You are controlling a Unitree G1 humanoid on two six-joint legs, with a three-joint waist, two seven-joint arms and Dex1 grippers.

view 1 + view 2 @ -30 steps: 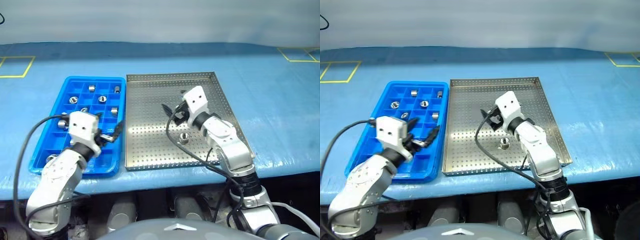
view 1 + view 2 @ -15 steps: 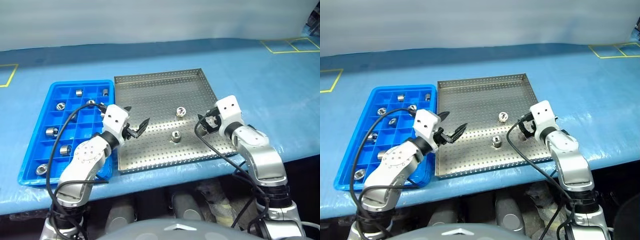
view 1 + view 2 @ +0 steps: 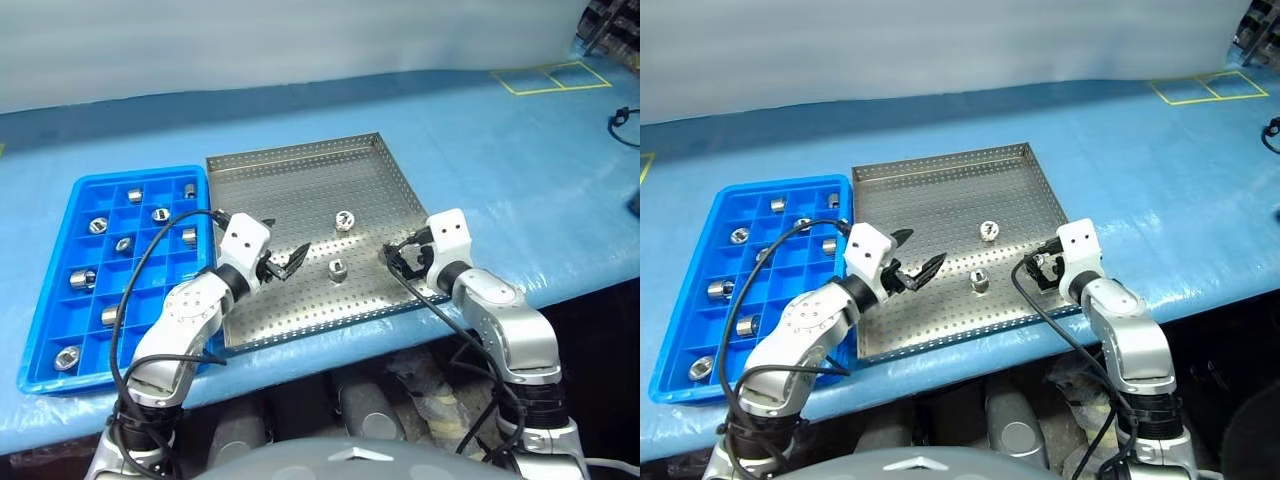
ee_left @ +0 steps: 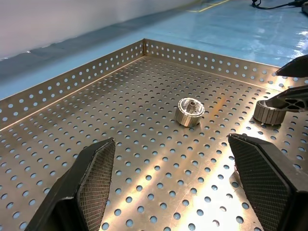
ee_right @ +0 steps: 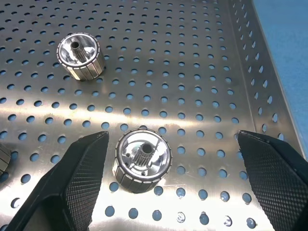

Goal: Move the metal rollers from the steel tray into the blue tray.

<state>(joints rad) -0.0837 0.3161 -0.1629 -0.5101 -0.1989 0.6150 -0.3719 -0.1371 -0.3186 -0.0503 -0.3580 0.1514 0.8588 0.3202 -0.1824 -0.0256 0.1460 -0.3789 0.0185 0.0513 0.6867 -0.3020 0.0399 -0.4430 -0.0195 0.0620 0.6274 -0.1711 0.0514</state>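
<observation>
Rollers: two metal rollers centre frame on steel tray
Left gripper: jaws spread, empty
Right gripper: jaws spread, empty
Blue tray: left of frame

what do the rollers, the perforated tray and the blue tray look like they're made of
Metal rollers: polished metal, likely steel; mirror-bright tops, ribbed sides, sharp reflections.
Steel tray: bare sheet metal, brushed grey, punched with rows of round holes, glare streaks on its floor.
Blue tray: looks like moulded plastic; uniform bright blue, soft sheen, rounded grid walls.
</observation>
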